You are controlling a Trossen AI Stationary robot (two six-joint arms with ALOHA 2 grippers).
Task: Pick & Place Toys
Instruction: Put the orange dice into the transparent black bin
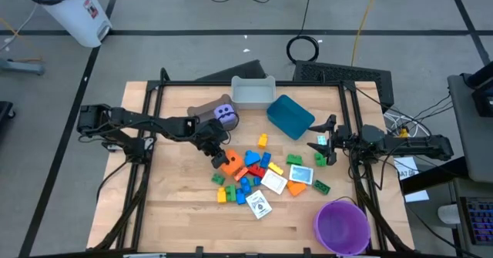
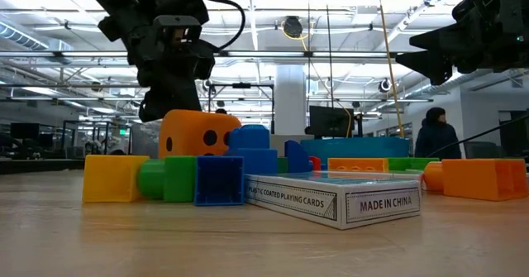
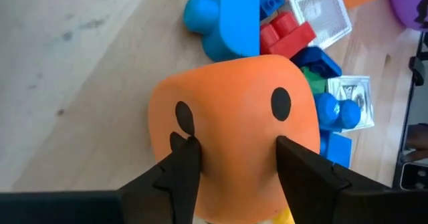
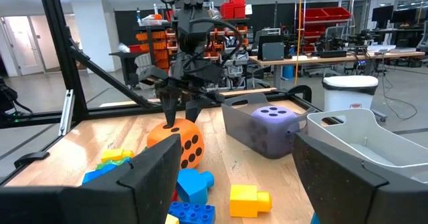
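Resting upright, orange die [image 3: 231, 124] under claw.

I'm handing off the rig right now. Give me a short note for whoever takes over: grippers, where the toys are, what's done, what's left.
Left gripper: jaws part open over the orange die, which sits at the left edge of the toy pile in mid-table.
Right gripper: open, empty, waiting at the table's right side near the blue bin.
Purple die: lies in the brown bin.
Bricks and cards: scattered in mid-table.
Grey bin, blue bin and purple bowl: nothing seen inside.
Done: purple die binned.
Left: lift and place the orange die, then clear the bricks and cards.
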